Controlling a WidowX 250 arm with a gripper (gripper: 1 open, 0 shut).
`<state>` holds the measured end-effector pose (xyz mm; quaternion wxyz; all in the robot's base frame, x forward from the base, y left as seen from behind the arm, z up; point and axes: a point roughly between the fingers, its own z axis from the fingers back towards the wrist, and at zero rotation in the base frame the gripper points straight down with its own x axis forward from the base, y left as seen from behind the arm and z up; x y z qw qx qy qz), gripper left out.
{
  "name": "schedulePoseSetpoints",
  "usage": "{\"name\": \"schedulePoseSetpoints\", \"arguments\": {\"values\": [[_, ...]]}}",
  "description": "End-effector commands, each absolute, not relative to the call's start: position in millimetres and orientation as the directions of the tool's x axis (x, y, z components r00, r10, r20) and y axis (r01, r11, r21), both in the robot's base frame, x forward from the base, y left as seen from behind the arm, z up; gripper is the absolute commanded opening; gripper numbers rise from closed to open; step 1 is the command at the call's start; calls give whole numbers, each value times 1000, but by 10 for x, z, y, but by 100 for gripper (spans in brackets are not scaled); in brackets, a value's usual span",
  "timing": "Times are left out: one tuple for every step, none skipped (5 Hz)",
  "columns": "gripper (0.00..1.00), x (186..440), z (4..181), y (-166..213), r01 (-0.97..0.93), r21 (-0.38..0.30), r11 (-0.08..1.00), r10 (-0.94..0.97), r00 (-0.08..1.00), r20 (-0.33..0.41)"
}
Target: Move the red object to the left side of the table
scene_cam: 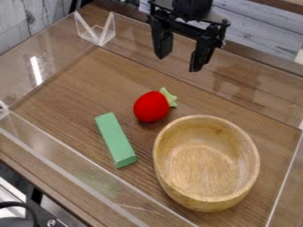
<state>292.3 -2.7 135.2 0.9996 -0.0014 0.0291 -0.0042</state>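
The red object (151, 105), a small strawberry-like toy with a green leafy top, lies near the middle of the brown wood-grain table (83, 84). My gripper (179, 51) hangs above and behind it, toward the far side, pointing straight down. Its two black fingers stand apart and open, with nothing between them. It is clear of the toy and touches nothing.
A green rectangular block (115, 139) lies left of and in front of the toy. A round light wooden bowl (206, 161) sits at the front right. Clear acrylic walls (48, 53) border the tabletop, with a clear bracket (95, 29) at the far left corner.
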Motion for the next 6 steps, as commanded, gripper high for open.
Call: {"name": "schedulePoseSetpoints", "arguments": {"values": [[100, 2813, 1326, -37, 77, -4, 997, -77, 994, -77], [100, 2651, 1224, -13, 155, 4, 988, -154, 985, -72], [100, 2564, 1092, 55, 171, 23, 985, -170, 984, -44], [100, 2521, 1017, 108, 181, 34, 983, -181, 984, -9], [100, 2542, 921, 44, 173, 36, 984, -174, 985, 10], [100, 2572, 824, -15, 157, 40, 987, -158, 987, 21]]}}
